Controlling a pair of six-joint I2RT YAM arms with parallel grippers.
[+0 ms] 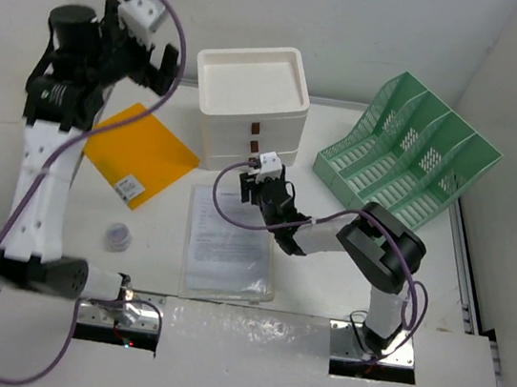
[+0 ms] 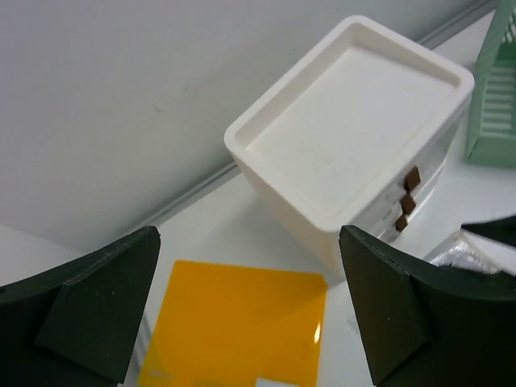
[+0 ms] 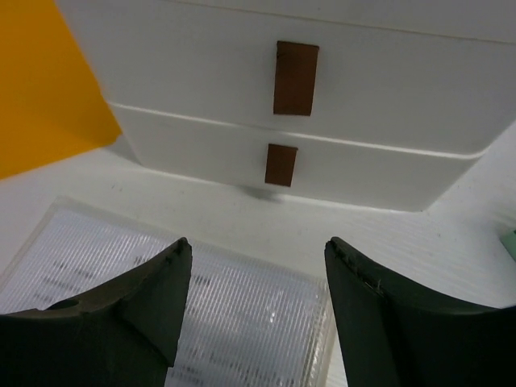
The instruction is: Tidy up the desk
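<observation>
Our right pincer (image 3: 256, 246) hangs apart, low over the papers (image 3: 121, 270), maybe to grab a drawer handle. Our left pincer (image 2: 248, 242) hovers apart, up high.

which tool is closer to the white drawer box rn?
Right. The right tool is just in front of the drawer box, at its handles; the left tool is raised off to its left, over the orange folder.
</observation>
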